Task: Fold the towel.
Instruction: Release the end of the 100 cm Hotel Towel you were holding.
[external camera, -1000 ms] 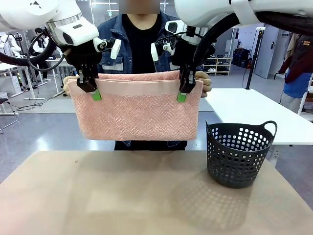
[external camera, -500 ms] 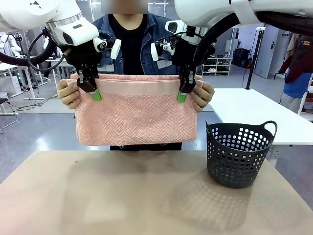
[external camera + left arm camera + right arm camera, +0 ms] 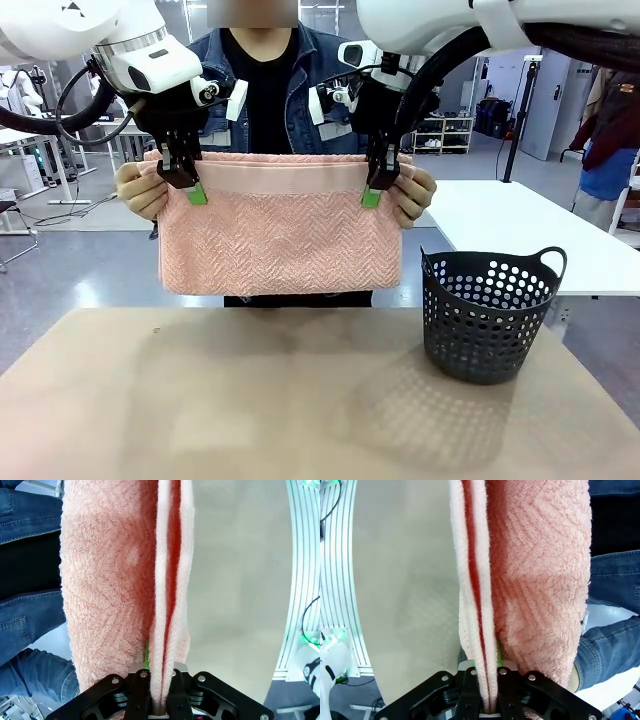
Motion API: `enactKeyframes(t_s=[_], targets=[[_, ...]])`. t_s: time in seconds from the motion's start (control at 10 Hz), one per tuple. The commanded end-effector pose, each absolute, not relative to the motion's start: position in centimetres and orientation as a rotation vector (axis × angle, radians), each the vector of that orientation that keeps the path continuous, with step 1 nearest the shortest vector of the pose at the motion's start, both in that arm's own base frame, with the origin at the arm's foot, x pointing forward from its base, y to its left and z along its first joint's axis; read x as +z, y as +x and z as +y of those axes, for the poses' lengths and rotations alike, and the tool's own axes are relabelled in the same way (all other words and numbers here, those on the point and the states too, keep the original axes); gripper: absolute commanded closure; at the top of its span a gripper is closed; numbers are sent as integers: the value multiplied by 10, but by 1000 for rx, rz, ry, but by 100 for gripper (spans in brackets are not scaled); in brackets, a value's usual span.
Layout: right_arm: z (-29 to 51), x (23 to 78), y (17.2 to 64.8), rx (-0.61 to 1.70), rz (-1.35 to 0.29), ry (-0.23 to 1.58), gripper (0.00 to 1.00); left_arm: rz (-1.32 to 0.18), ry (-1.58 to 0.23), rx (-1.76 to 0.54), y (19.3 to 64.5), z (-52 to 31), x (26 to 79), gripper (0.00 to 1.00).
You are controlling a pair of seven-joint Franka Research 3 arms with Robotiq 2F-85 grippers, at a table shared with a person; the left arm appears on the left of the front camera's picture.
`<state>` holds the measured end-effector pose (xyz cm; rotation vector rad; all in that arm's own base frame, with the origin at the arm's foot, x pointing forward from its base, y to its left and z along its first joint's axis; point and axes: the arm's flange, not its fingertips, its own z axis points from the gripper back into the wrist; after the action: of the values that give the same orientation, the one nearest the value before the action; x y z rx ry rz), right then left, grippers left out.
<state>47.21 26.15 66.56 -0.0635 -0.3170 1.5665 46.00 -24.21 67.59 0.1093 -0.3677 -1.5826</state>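
Note:
The salmon-pink towel (image 3: pixel 280 235) hangs folded above the table, its smooth band along the top. My left gripper (image 3: pixel 195 190) is shut on the towel's upper left edge, and my right gripper (image 3: pixel 371 195) is shut on its upper right edge. The person's hands (image 3: pixel 143 190) hold the towel's top corners just outside both grippers. In the left wrist view the towel (image 3: pixel 135 590) runs up from between the shut fingers, layers doubled. The right wrist view shows the towel (image 3: pixel 520 580) pinched the same way.
A dark perforated basket (image 3: pixel 490 315) stands on the tan table (image 3: pixel 250 400) at the right. The person stands behind the towel at the far edge. A white table (image 3: pixel 500 225) lies behind on the right.
The person's hands moved out to the towel's top corners and the far layer came down behind. The hanging towel now looks narrower. Both grippers stayed in place.

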Motion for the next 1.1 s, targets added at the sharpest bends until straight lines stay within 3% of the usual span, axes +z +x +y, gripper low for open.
enactKeyframes(t_s=[0.0, 0.1, 0.2, 0.3, 0.4, 0.5, 0.6, 0.7, 0.8, 0.9, 1.0], targets=[[259, 668, 471, 1569, -314, -81, 100, -371, 117, -1584, 460, -241, 678, 100], [259, 668, 471, 1569, -314, -81, 100, -371, 117, -1584, 460, -241, 678, 100], [262, 666, 472, 1567, -317, -64, 64, -368, 109, -1583, 460, -242, 676, 58], [261, 666, 472, 1557, -322, -61, 61, -379, 106, -1564, 460, -241, 678, 58], [260, 667, 471, 1551, -331, -57, 30, -391, 88, -1547, 460, -239, 681, 21], [259, 667, 471, 1544, -333, -52, 57, -398, 77, -1534, 461, -237, 683, 21], [257, 668, 472, 1539, -334, -41, 0, -402, 46, -1527, 461, -236, 686, 0], [253, 671, 472, 1529, -334, -25, 23, -410, 41, -1519, 460, -234, 691, 0], [249, 677, 470, 1517, -347, -8, 0, -422, 25, -1505, 458, -231, 698, 0], [242, 689, 467, 1494, -375, 4, 0, -434, 18, -1485, 454, -229, 705, 15], [230, 702, 461, 1451, -403, 16, 0, -448, -1, -1442, 449, -224, 714, 5]])
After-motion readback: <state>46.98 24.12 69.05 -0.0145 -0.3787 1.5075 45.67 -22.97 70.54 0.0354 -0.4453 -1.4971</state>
